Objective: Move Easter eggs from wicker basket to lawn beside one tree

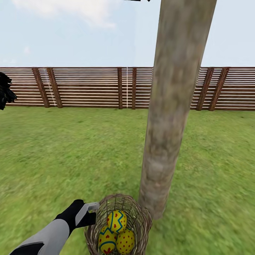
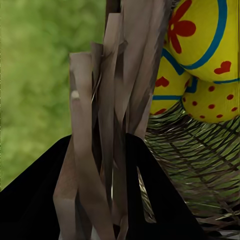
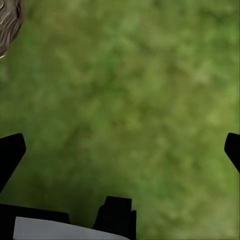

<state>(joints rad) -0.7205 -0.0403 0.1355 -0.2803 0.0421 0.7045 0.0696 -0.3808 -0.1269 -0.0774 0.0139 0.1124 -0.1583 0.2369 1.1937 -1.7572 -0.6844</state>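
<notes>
Three Easter eggs lie together inside the wicker basket, which the left gripper holds up above the lawn at the near edge of the scene, just left of the tree and close against its trunk. None has been removed.

The left gripper sits at the basket's left rim. In the left wrist view its two dark fingers stand on either side of the rim weave, closed on the wicker basket, with the eggs just beyond.

The right gripper is spread wide and holds nothing, facing bare lawn.

Step in hand, as judged: the basket is secured beside the chosen tree; egg extraction has not begun. The next move calls for bringing the free right gripper over the basket mouth, descending onto the topmost egg, and closing gently, since a smooth rounded shell is likely to slip.
</notes>
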